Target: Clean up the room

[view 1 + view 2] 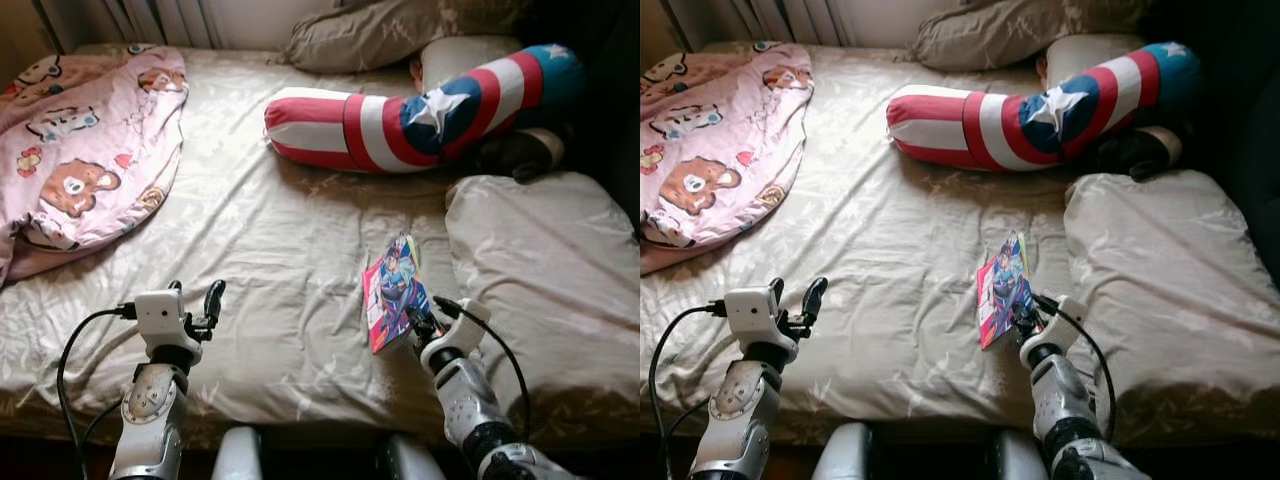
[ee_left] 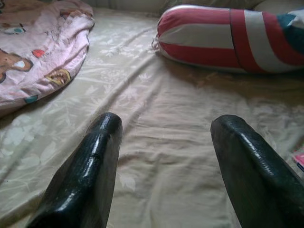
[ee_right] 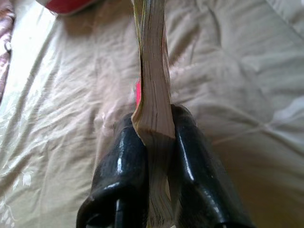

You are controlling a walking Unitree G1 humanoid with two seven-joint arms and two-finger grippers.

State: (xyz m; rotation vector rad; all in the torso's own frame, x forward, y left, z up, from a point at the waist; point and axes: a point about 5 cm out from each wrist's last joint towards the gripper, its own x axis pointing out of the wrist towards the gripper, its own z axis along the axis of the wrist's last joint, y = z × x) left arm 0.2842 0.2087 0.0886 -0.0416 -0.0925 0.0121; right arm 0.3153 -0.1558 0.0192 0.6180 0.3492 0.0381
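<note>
A thin comic book [image 1: 394,290] with a bright cover is lifted at its near edge above the beige bedsheet [image 1: 270,250]. My right gripper [image 1: 418,322] is shut on that near edge; in the right wrist view the book's page edge [image 3: 153,95] stands clamped between the two black fingers [image 3: 121,161]. My left gripper [image 1: 200,300] hovers open over the sheet near the bed's front left, holding nothing, its fingers [image 2: 90,166] wide apart.
A red, white and blue star-patterned bolster [image 1: 420,105] lies across the far side of the bed. A pink teddy-bear blanket [image 1: 85,140] is bunched at the far left. A beige pillow [image 1: 540,270] lies at the right, another pillow [image 1: 390,30] at the head.
</note>
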